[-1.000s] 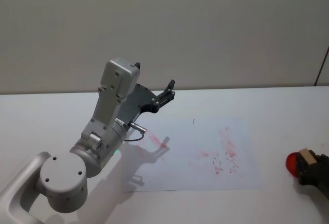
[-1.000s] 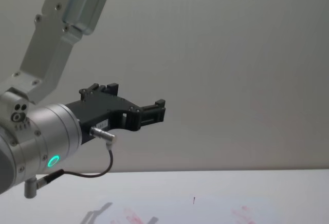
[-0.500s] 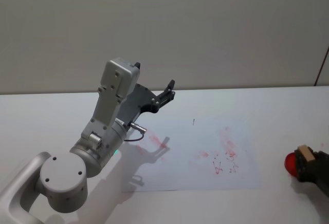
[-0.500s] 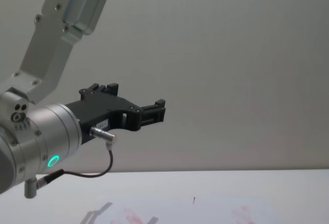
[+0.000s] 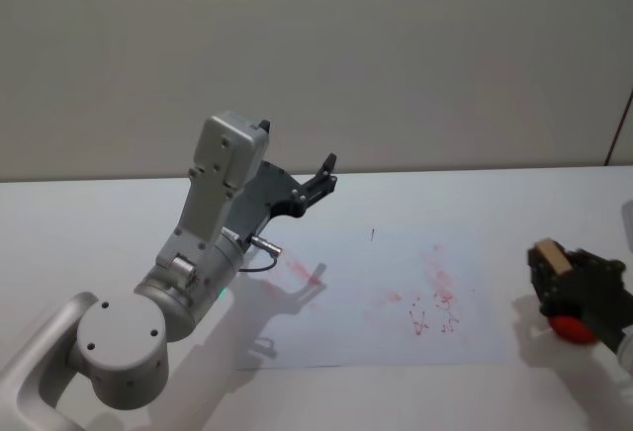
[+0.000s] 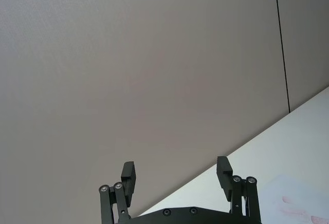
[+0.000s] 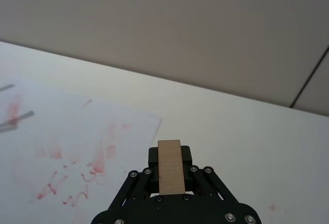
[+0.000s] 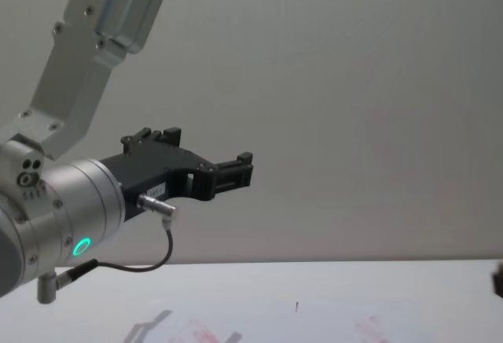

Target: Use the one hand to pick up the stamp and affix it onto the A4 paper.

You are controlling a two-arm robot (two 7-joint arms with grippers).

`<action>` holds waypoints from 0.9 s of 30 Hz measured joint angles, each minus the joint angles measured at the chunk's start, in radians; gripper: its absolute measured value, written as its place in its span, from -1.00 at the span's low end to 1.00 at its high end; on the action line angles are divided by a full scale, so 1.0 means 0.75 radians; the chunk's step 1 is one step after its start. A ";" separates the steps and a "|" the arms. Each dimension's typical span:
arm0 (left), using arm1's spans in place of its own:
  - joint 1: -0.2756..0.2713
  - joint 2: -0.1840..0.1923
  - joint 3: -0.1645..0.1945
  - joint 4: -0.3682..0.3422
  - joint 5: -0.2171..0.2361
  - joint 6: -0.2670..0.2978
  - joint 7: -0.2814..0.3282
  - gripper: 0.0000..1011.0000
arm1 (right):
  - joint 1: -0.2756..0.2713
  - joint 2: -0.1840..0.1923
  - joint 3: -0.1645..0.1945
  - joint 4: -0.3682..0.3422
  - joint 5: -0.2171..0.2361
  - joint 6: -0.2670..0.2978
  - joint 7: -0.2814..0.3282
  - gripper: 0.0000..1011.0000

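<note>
Right now the right tool (image 5: 556, 279) is closed on the stamp (image 5: 549, 253), a small tan block that stands up between its fingers. It hangs over the right side of the bench (image 5: 99, 223), just beyond the right edge of the A4 paper (image 5: 366, 273). It seems to me lifted a little off the surface, because a shadow lies beside it. A red round thing (image 5: 572, 328) shows just below the tool; I cannot tell if it belongs to the stamp or lies on the bench. The left tool (image 5: 327, 166) is parked high near the paper's left edge, fingers spread, with nothing between them.

My worries are these. The stamp is not yet over the sheet, so a descent from here would print on the bare bench. The paper looks loose and light, so a press close to its edge, or a sideways drag, could push or wrinkle it. A tilted stamp would leave only half a mark, and the red smudges on the sheet's right half could hide a new print.
</note>
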 joint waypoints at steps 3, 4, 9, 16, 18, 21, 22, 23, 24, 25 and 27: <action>0.000 0.000 0.000 0.000 0.000 0.000 0.000 0.98 | 0.010 -0.007 -0.006 -0.014 0.007 -0.005 0.034 -0.57; 0.000 0.000 0.000 0.000 0.000 0.000 0.000 0.98 | 0.017 -0.011 -0.010 -0.021 0.011 -0.008 0.057 -0.57; 0.000 0.000 0.000 0.000 0.000 0.000 0.000 0.98 | 0.042 -0.032 -0.027 -0.035 0.019 -0.010 0.127 -0.57; 0.000 0.000 0.000 0.000 0.000 0.000 0.000 0.98 | 0.092 -0.076 -0.070 -0.020 0.005 0.014 0.250 -0.57; 0.000 0.000 0.000 0.000 0.000 0.000 0.000 0.98 | 0.108 -0.089 -0.083 -0.006 -0.011 0.024 0.279 -0.57; 0.000 0.000 0.000 0.000 0.000 0.000 0.000 0.98 | 0.135 -0.116 -0.107 0.027 -0.043 0.039 0.328 -0.57; 0.000 0.000 0.000 0.000 0.000 0.000 0.000 0.98 | 0.149 -0.129 -0.119 0.046 -0.060 0.045 0.346 -0.57; 0.000 0.000 0.000 0.000 0.000 0.000 0.000 0.98 | 0.158 -0.138 -0.127 0.060 -0.069 0.049 0.355 -0.57; 0.000 0.000 0.000 0.000 0.000 0.000 0.000 0.98 | 0.165 -0.146 -0.133 0.070 -0.079 0.052 0.366 -0.57; 0.000 0.000 0.000 0.000 0.000 0.000 0.000 0.98 | 0.172 -0.152 -0.138 0.080 -0.087 0.055 0.374 -0.57; 0.000 0.000 0.000 0.000 0.000 0.000 0.000 0.98 | 0.191 -0.171 -0.156 0.112 -0.111 0.061 0.395 -0.57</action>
